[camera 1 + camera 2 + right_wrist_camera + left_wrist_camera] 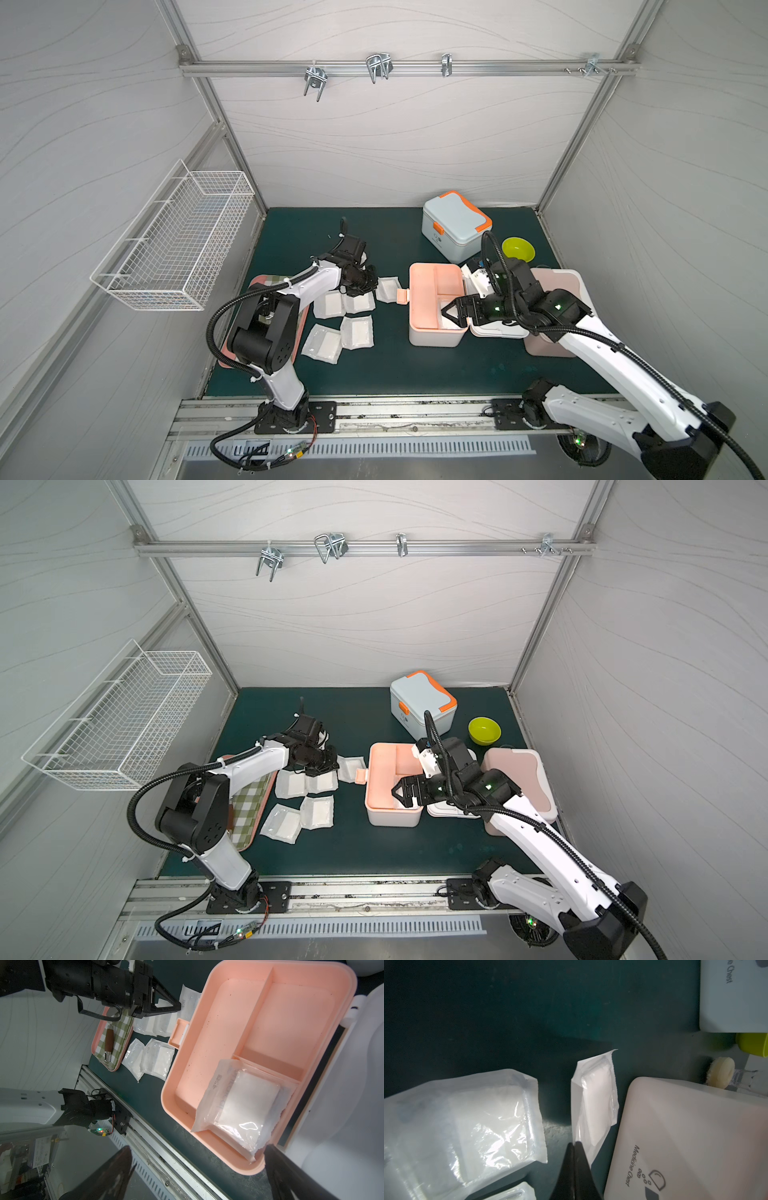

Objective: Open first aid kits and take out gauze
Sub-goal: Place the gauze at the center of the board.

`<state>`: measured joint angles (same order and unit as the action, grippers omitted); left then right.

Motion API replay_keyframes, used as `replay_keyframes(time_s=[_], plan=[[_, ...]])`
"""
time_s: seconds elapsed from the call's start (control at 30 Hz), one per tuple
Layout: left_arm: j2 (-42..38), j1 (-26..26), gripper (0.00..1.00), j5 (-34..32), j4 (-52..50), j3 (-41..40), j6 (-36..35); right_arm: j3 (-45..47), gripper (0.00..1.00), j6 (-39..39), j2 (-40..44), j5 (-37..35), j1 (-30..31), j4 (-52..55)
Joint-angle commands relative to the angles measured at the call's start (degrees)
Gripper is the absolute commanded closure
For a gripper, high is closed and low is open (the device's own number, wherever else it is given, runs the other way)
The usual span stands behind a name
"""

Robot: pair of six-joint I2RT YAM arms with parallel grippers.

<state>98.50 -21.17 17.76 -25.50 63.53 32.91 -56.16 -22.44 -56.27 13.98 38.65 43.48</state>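
The white first aid kit with peach trim stands open at mid-table, its lid folded back to the right. One gauze pouch lies in its near compartment. My right gripper hovers open just above that pouch. My left gripper is shut on the edge of another gauze pouch, held on edge beside the kit's clasp. Several more gauze pouches lie on the mat to the left. The pale blue kit is closed at the back. The dusty pink kit sits under my right arm.
A pink tray with checked cloth lies at the left under my left arm, with a brown-handled tool on it. A green bowl stands at the back right. A white wire basket hangs on the left wall.
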Motion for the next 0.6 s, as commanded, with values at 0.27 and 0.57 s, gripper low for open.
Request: replay_keyframes(time_s=[0.27, 0.57], plan=[[-0.05, -1.51, 0.96, -4.12, -2.84, 2.47, -2.5, 2.82, 0.01, 1.19, 2.84, -1.46, -0.76, -0.23], [-4.19, -2.02, 0.57, -4.83, -6.33, 2.52, -2.93, 5.47, 0.01, 1.25, 7.08, -0.82, -3.25, -0.91]])
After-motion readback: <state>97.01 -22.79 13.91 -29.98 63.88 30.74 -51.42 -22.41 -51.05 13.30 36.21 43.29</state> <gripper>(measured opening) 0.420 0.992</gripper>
